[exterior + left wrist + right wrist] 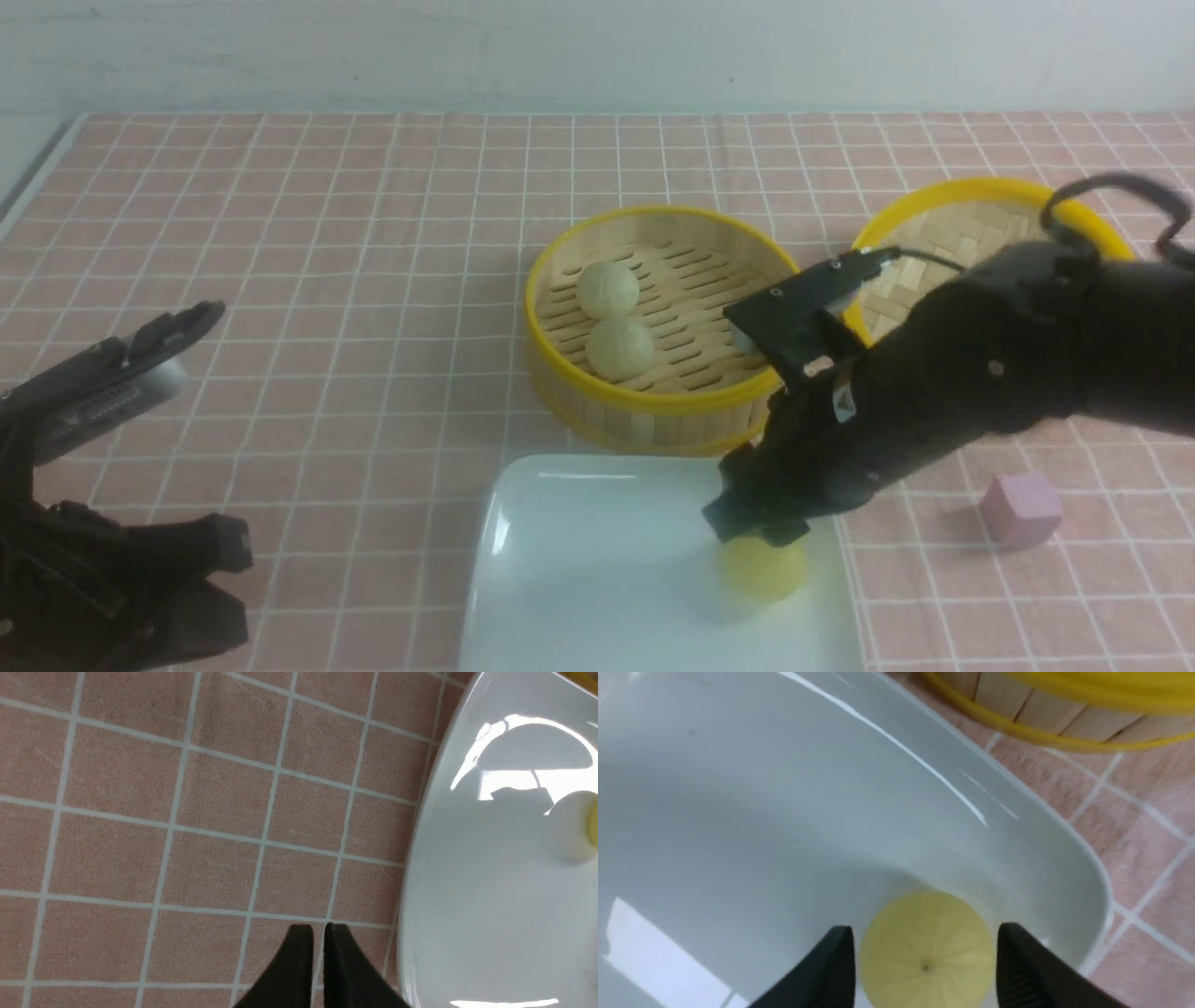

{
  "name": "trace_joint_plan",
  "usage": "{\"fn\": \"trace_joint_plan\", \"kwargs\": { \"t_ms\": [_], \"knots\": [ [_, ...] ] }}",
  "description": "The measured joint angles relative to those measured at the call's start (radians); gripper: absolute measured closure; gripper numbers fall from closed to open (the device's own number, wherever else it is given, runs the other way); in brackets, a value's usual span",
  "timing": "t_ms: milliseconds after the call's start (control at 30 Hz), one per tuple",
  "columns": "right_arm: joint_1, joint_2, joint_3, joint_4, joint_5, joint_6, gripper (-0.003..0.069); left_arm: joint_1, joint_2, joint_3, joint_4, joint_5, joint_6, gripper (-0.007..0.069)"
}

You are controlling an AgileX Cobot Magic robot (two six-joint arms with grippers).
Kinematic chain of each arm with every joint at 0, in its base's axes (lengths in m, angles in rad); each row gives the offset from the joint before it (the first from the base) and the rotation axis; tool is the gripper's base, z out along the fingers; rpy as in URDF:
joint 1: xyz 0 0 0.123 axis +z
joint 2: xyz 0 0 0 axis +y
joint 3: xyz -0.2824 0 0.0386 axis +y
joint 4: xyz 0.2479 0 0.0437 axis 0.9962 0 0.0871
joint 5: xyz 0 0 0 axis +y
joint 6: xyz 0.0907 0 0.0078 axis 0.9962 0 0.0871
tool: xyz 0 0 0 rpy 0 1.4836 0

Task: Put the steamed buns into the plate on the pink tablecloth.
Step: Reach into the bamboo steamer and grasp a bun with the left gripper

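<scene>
The white square plate [579, 579] lies on the pink tablecloth [327, 280] at the front centre. The yellow-green steamed bun [764, 567] rests in the plate's right part. My right gripper [756, 537] is just above it; in the right wrist view the bun [927, 952] sits between the fingers of that gripper [926, 940] with thin gaps on both sides, jaws open. Two pale beige buns [607, 287] [619, 347] sit in the bamboo steamer [653, 415]. My left gripper [219, 560] hangs shut and empty over the cloth left of the plate [467, 882].
The steamer stands just behind the plate. Its woven lid [962, 224] lies behind my right arm at the right. A small pink cube [1020, 509] sits on the cloth right of the plate. The cloth's left edge is at the far left.
</scene>
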Motion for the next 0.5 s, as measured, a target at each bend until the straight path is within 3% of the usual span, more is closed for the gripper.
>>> {"fn": "trace_joint_plan", "kwargs": {
  "t_ms": [67,133,167,200,233,367,500],
  "knots": [
    [0.0,-0.068,-0.046,-0.053,0.116,0.001,0.0356,0.0,0.0,0.0,0.0,-0.009,0.018,0.0559],
    [0.0,-0.172,-0.075,-0.122,0.239,0.021,0.0493,0.0,0.0,-0.002,0.0,-0.019,0.04,0.056],
    [0.0,-0.193,-0.076,-0.135,0.25,0.026,0.0493,0.0,0.0,-0.004,0.0,-0.019,0.045,0.0561],
    [0.0,-0.255,-0.075,-0.162,0.32,0.044,0.0577,0.0,0.0,-0.011,0.0,-0.018,0.057,0.0567],
    [0.0,-0.309,-0.065,-0.184,0.377,0.064,0.0617,0.0,0.0,-0.028,-0.008,-0.01,0.07,0.0582],
    [0.0,-0.517,0.043,-0.216,0.53,0.149,0.0666,-0.002,0.017,-0.12,-0.067,0.028,0.101,0.0624],
    [0.0,-0.697,0.209,-0.219,0.491,0.175,0.067,-0.094,0.092,-0.231,-0.111,0.015,0.145,0.0625]
  ]
}}
